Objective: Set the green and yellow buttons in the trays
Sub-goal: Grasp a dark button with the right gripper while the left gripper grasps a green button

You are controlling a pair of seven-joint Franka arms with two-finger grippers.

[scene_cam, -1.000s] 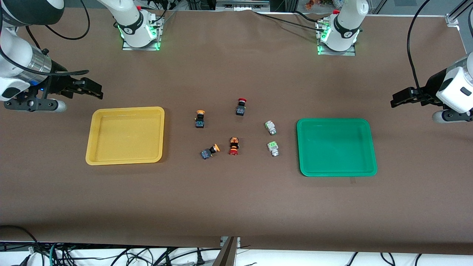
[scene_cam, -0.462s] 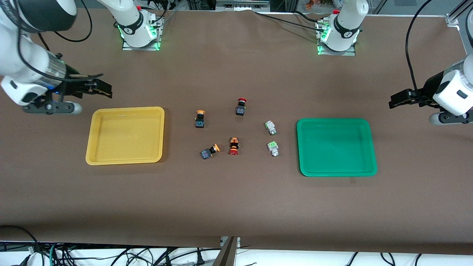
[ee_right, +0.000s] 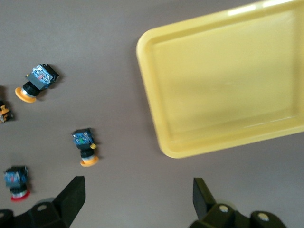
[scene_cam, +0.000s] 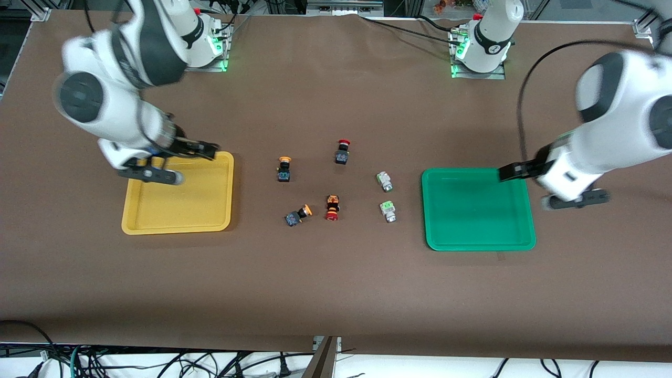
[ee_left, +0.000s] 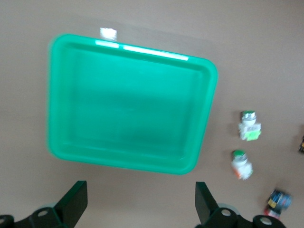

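Note:
Two yellow-capped buttons (scene_cam: 284,169) (scene_cam: 297,215) and two pale-green buttons (scene_cam: 385,181) (scene_cam: 388,211) lie on the table between the yellow tray (scene_cam: 178,210) and the green tray (scene_cam: 472,215). Both trays hold nothing. My right gripper (scene_cam: 209,151) is open and empty over the yellow tray's corner. My left gripper (scene_cam: 505,172) is open and empty over the green tray's edge. The right wrist view shows its open gripper (ee_right: 137,202), the yellow tray (ee_right: 228,80) and both yellow buttons (ee_right: 38,81) (ee_right: 84,147). The left wrist view shows its open gripper (ee_left: 141,204), the green tray (ee_left: 130,104) and both green buttons (ee_left: 250,127) (ee_left: 241,164).
Two red-capped black switches (scene_cam: 342,152) (scene_cam: 332,207) lie among the buttons in the middle. One shows in the right wrist view (ee_right: 16,180) and one in the left wrist view (ee_left: 278,202). Both arm bases (scene_cam: 197,47) (scene_cam: 480,52) stand along the table's edge farthest from the front camera.
Both arms have swung in from the table's ends toward the middle. The right gripper is now over the yellow tray, the left gripper over the green tray. The buttons have not moved.

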